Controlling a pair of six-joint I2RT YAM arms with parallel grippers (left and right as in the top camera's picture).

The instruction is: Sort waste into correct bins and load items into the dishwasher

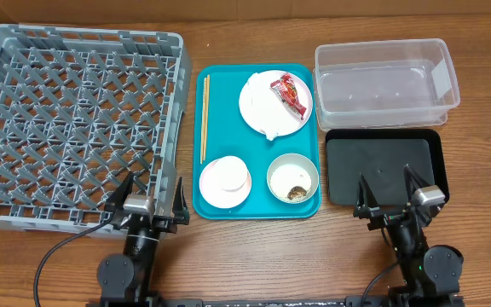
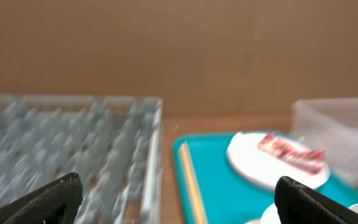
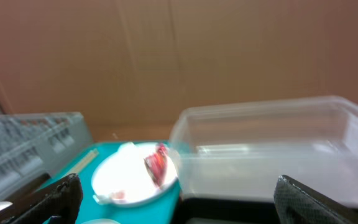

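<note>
A teal tray (image 1: 228,200) holds a large pale plate (image 1: 258,107) with a red wrapper (image 1: 288,92) and a white napkin, wooden chopsticks (image 1: 204,118), a small plate with a white cup (image 1: 225,181) and a bowl (image 1: 293,177) with a brown morsel (image 1: 297,194). The grey dish rack (image 1: 71,128) is at the left. The clear tub (image 1: 386,81) and black tray (image 1: 382,166) are at the right. My left gripper (image 1: 149,203) is open near the rack's front corner. My right gripper (image 1: 392,198) is open over the black tray's front edge. The wrapper shows in the left wrist view (image 2: 291,152) and the right wrist view (image 3: 157,165).
A brown cardboard wall stands behind the table in both wrist views. The wooden table (image 1: 262,256) shows bare wood along its front, between the two arms. The rack (image 2: 67,149) and the tub (image 3: 272,149) flank the teal tray (image 2: 229,186).
</note>
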